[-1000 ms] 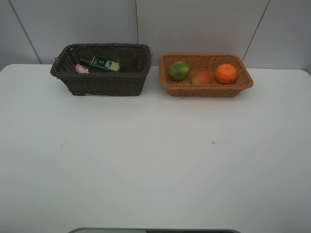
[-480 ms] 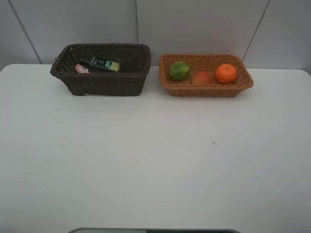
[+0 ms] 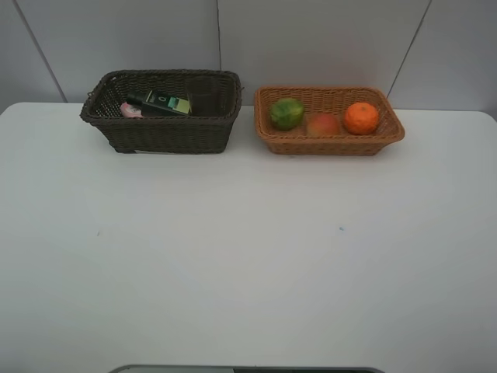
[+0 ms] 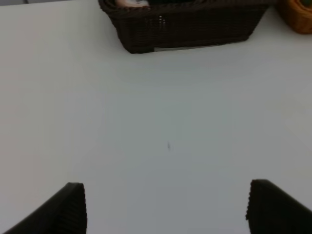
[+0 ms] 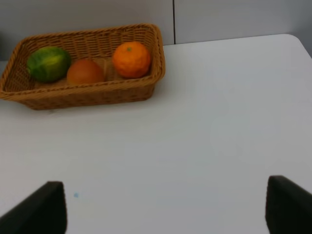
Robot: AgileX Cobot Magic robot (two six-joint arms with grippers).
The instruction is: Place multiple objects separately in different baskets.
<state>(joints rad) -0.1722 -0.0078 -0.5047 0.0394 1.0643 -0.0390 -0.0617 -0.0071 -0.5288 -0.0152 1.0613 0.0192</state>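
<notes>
Six items are sitting sorted in both baskets; each gripper, left gripper (image 4: 165, 207) and right gripper (image 5: 165, 207), is hanging wide apart, empty, best retreating clear.

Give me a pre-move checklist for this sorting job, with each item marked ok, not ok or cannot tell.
1. Fruits together: green fruit, peach and orange all lie in the orange-tan basket. Ok.
2. Dark brown basket holds the pump bottle, pink tube and purple cup. Ok.
3. Nothing left loose on the table. Ok.
4. Left gripper open and holding nothing. Ok.
5. Right gripper open and holding nothing. Ok.
6. Whether the cup stands upright: cannot tell, it is dim against the basket wall.
</notes>
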